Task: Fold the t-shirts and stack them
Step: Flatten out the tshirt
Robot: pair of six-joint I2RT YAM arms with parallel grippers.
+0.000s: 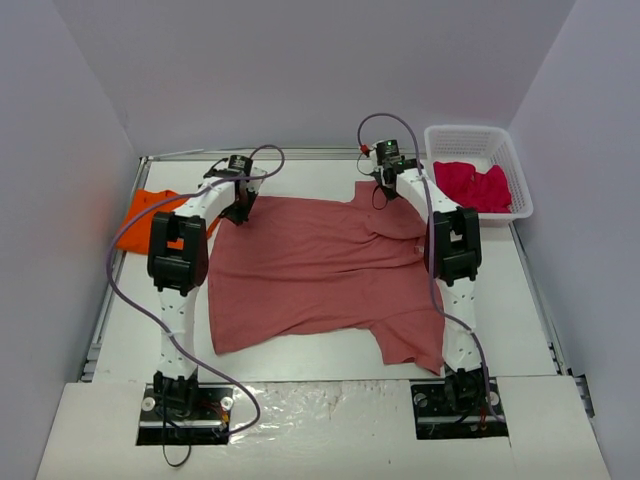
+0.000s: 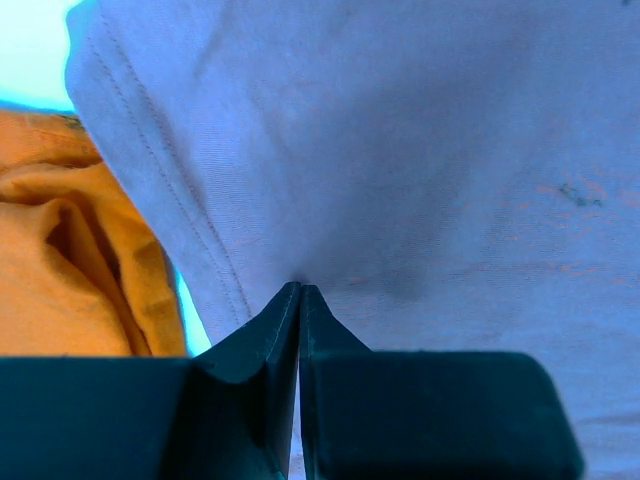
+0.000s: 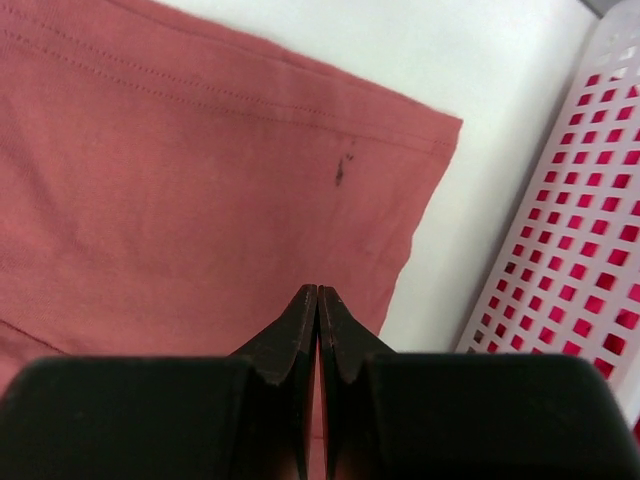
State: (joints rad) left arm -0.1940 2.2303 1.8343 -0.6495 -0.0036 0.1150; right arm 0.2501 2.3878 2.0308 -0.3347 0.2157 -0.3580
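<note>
White tabletop (image 1: 130, 310), soft wrinkled brick-red t-shirt (image 1: 320, 270), lattice-walled plastic basket (image 1: 470, 131)

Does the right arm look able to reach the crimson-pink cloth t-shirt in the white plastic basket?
Probably yes. The right gripper is close beside the white plastic basket, open on top, where the crimson-pink t-shirt lies uncovered. Its jaws are shut over the brick-red cloth t-shirt and must open first.

Left arm (image 1: 178, 250) reaching forward to the far left corner of the brick-red t-shirt (image 1: 320, 270), left claw (image 2: 300, 288) pinched together on its cloth, right arm (image 1: 455, 245) stretched to its far right corner, right claw (image 3: 317, 290) closed tight, tips low over the fabric
</note>
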